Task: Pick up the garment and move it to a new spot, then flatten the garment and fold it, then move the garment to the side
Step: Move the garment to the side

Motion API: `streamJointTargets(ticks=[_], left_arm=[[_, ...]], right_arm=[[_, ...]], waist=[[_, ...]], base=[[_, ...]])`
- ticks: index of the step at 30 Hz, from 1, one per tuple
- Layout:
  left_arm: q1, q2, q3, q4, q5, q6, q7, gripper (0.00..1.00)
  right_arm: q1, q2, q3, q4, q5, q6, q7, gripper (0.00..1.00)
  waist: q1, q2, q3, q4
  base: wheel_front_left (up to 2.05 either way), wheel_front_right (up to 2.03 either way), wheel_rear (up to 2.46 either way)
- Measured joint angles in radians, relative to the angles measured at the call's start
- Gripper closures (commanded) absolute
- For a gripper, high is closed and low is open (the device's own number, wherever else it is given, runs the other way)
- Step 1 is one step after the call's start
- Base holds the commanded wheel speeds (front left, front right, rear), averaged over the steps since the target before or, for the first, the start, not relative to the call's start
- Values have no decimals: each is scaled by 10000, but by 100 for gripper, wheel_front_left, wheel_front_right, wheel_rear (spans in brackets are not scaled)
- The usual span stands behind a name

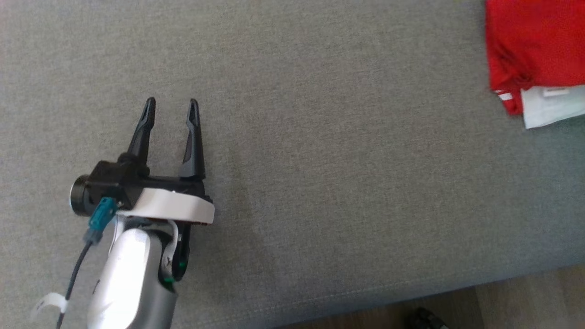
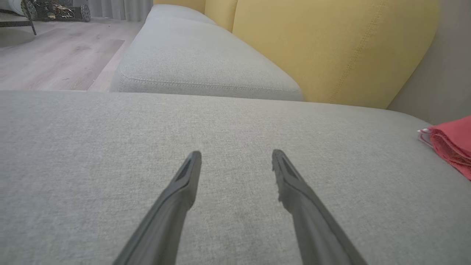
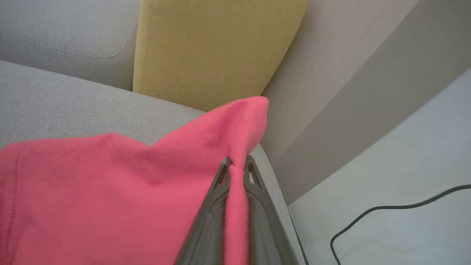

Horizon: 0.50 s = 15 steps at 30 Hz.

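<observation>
The left claw (image 1: 171, 102) was spread open over the grey cushion (image 1: 343, 160); the red garment (image 1: 534, 45) lay at upper right.

Home living room. A grey fabric sofa seat (image 2: 235, 121) runs under and ahead of the left gripper (image 2: 236, 154). Yellow back cushions (image 2: 331, 48) stand beyond its fingertips, with a second grey seat cushion (image 2: 198, 62) further ahead. Wood-look floor (image 2: 55, 55) lies ahead to its left (curtains (image 2: 121, 9) at the far end). Right of the right gripper (image 3: 238, 162), a beige wall (image 3: 349, 73) and a loose black cable (image 3: 386, 211).
</observation>
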Motion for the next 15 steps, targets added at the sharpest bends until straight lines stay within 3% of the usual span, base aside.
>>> streamJointTargets(ticks=[6,7,8,9,15], left_arm=[[-160,-10,17,0,0,-27,0,0],[-158,-12,17,2,0,-27,0,0],[-158,-13,17,4,0,-27,0,0],[-158,-17,21,10,0,-27,-2,0],[-131,-25,38,198,-4,-29,0,0]], right_arm=[[8,184,-211,-203,-113,0,217,100],[13,255,-278,-286,-92,0,219,82],[21,320,-316,-395,-50,0,192,57],[20,397,-385,-483,102,-2,192,0],[70,479,-462,-1137,234,0,290,0]], waist=[[0,0,127,63],[0,0,115,67],[-1,0,97,69],[-2,0,74,69],[-2,0,-248,59]], base=[[0,0,0],[0,0,0],[0,0,0],[0,0,0],[0,0,0]])
